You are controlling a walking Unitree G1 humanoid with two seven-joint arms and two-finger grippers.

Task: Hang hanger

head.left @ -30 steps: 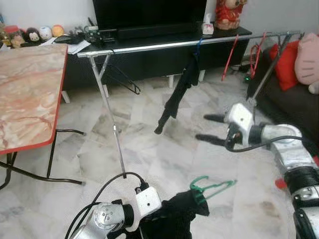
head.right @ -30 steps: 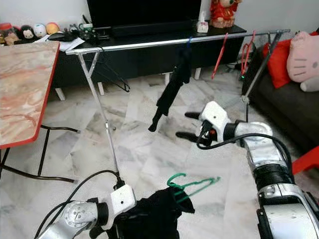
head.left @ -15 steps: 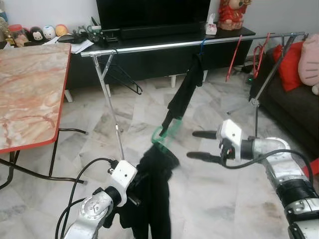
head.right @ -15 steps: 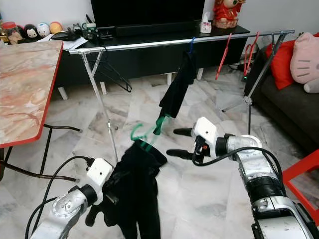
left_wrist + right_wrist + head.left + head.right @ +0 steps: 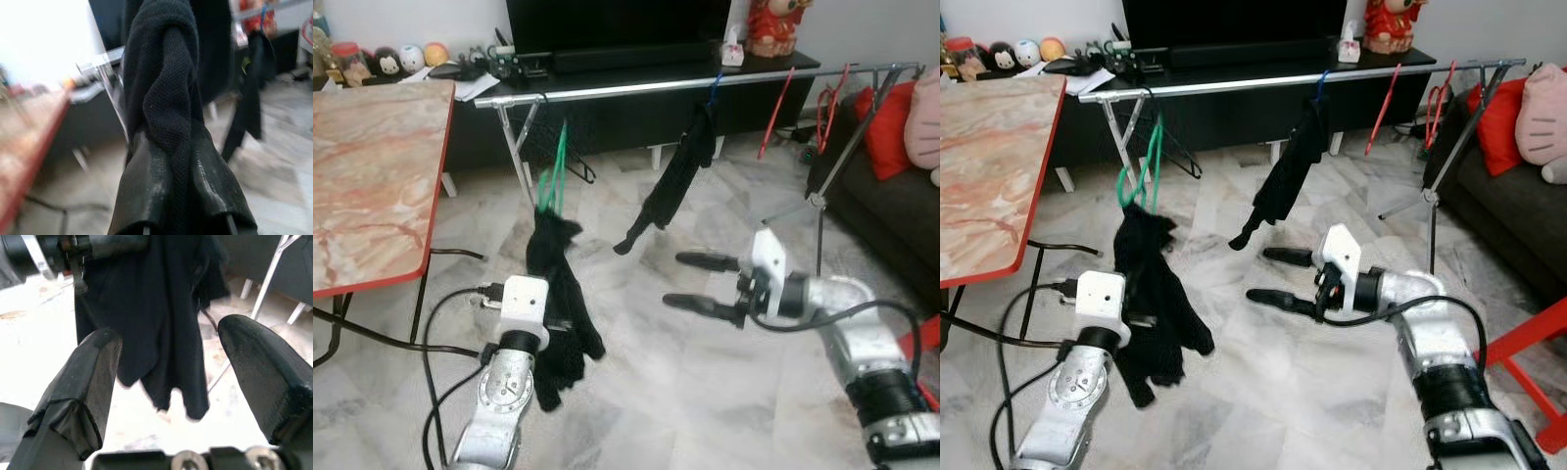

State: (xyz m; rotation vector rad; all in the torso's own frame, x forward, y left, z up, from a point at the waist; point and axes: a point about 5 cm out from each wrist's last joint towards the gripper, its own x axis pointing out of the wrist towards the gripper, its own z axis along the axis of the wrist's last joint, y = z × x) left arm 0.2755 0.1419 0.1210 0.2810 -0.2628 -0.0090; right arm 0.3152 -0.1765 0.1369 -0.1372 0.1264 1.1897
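Since your left gripper (image 5: 540,294) is clamped on the black garment (image 5: 553,294) with the green hanger (image 5: 551,176) sticking straight up from it, the hook sits just under the rail (image 5: 636,88), near its left end. Left arm's clearly the closer one. Your right gripper (image 5: 703,281) hangs wide open, empty, off to the right.

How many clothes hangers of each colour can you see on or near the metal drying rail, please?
Green plastic hanger, carrying a black garment: 1
Black wire hanger: 1
Blue hanger, of which just the hook shows: 1
Red plastic hangers: 2
Total: 5
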